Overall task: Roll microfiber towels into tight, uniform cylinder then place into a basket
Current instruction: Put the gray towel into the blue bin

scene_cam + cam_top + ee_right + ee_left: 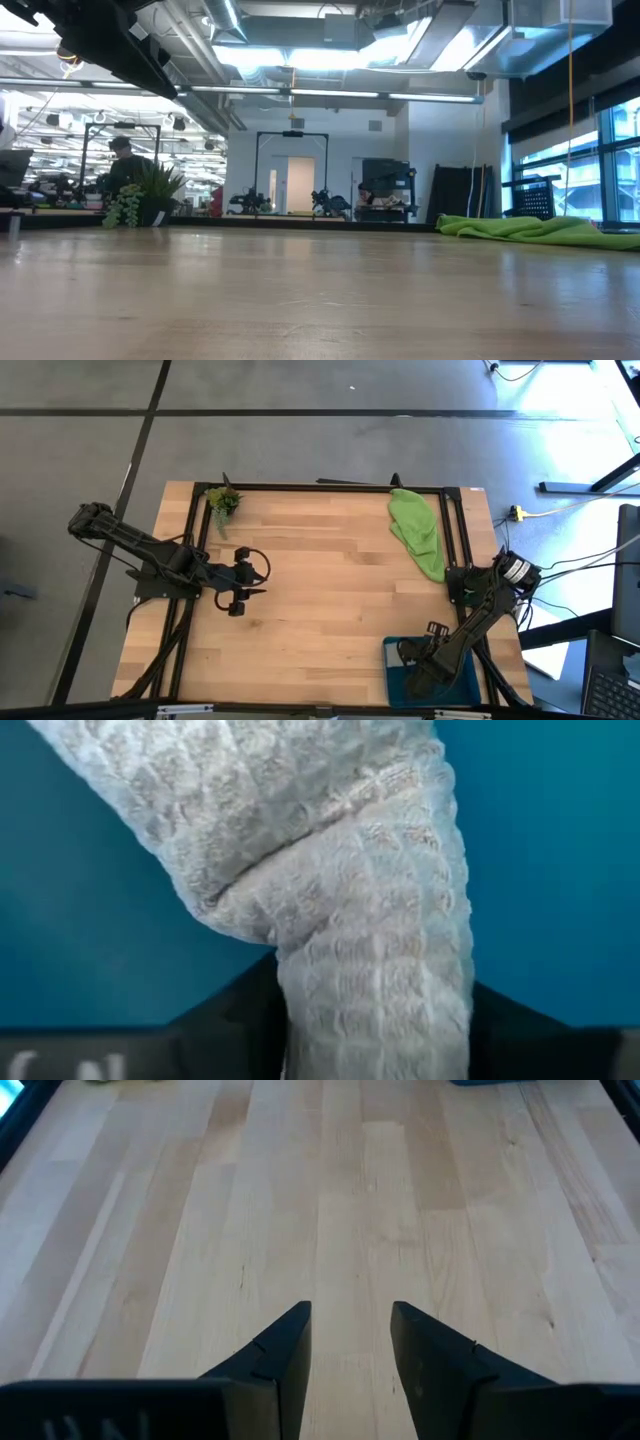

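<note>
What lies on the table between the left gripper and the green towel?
Only bare wooden table: in the high view, nothing sits between the left gripper, hovering at the left side, and the green towel lying at the far right corner.

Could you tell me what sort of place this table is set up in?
Probably a robotics lab or open industrial workspace: exposed ceiling ducts, other framed rigs across the room, and cables trailing over the grey floor beside the table.
</note>
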